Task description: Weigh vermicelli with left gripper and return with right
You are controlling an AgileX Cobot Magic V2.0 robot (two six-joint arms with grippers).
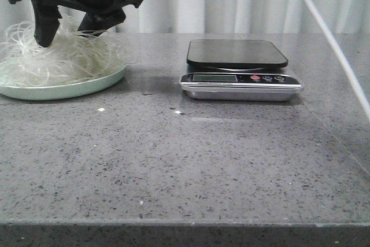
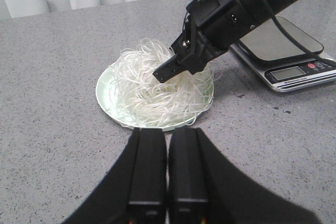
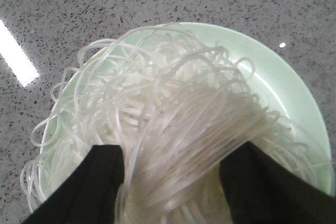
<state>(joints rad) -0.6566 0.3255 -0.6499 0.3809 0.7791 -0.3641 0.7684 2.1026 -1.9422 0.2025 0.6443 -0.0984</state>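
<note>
Two grippers, only one at work. Right gripper (image 1: 66, 33) down in the vermicelli (image 1: 63, 56), fingers spread wide, one on each side of the tangle and sunk among the strands, clamped on nothing. Read as a release onto the plate (image 1: 69, 89), or the instant just short of one: spread fingers so that the noodles drop free rather than hang on.

Vermicelli heaped on the plate, at nine o'clock from the scale (image 1: 237, 67) and well apart from it, with a few loops hanging over the rim. Nothing on the black platform (image 1: 236, 53); display (image 1: 214, 77) too small to read. Judged from the bare platform and the right arm at the plate: weighing done, return all but finished.

Left gripper (image 2: 168, 135) seen only in its own wrist view, fingers pressed together on nothing, hovering at six o'clock from the plate and near it, not touching. Probably parked there to leave room for the right arm, reaching in over the scale from about two o'clock.

Next, by guess: a straight lift of the right gripper, fingers kept apart. Main risk: thin springy strands caught on a finger and dragged up, pulling part of the tangle over the rim onto the table (image 1: 173, 160). Light, loose stuff, likely to cling and spring, so best left slowly.
</note>
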